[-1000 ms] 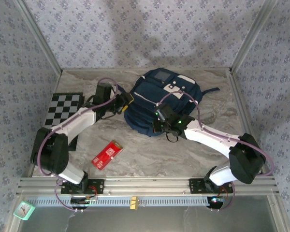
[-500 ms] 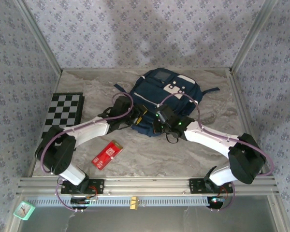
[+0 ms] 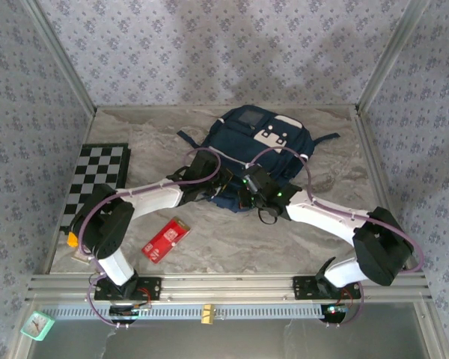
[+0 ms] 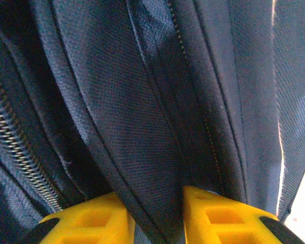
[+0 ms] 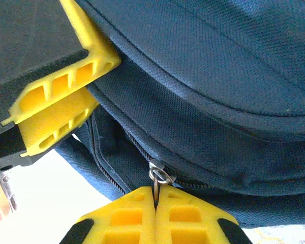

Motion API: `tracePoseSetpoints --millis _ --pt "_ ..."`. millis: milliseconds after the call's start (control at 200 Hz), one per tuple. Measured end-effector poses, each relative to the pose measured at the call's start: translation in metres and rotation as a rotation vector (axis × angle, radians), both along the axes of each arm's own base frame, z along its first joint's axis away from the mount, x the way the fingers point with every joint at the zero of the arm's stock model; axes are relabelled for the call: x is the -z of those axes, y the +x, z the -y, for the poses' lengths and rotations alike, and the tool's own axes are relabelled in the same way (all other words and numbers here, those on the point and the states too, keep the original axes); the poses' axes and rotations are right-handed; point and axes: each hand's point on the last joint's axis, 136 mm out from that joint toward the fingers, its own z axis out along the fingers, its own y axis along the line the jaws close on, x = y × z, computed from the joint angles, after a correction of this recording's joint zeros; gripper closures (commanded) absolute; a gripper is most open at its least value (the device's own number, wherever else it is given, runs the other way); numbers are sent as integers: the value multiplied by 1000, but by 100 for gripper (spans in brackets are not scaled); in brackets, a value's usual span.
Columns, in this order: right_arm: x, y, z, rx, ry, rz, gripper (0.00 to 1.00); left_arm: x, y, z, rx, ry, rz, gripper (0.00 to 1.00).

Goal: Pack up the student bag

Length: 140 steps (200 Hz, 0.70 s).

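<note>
Arms are reaching in from both sides toward the student bag (image 3: pixel 236 146), which is lying flat on the marble-patterned table (image 3: pixel 232 250). It is sitting toward the far middle, with its white buckle patch facing up and its near edge turned to the arm bases. The left gripper (image 4: pixel 155 223) is pressing in at that near edge. Its yellow fingers (image 4: pixel 91 223) are sitting narrow, one on each side of a raised fold of navy fabric, pinching the bag itself. A line of zipper teeth (image 4: pixel 12 142) is running down just to the left of the fold. The right gripper (image 5: pixel 155 213) is sitting just beside it, its two fingers pressing flat against each other with the metal zipper pull (image 5: pixel 160 176) caught between their tips. The pull is hanging off the slider on the bag's lower zip seam. In the right wrist view the left arm's fingers are showing at upper left, nipping the bag's rim close above that seam. Nearer the bases, a red packet (image 3: pixel 165 238) is lying on the table well apart from the bag, and a black-and-white checkerboard (image 3: pixel 99 178) is resting at the left edge.
</note>
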Motion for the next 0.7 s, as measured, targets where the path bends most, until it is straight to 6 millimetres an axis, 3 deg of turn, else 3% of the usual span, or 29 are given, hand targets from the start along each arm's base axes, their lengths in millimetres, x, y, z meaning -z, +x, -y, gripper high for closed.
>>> tracePoseSetpoints --millis 220,445,700 --pt "10 1 3 10 -27 -17 100 2 3 -5 -23 20 -4 100" --pt "11 4 12 32 -41 -25 100 -2 5 -14 3 49 14 100" --pt "-7 13 35 90 -17 -5 100 -24 26 -60 34 79 64 100"
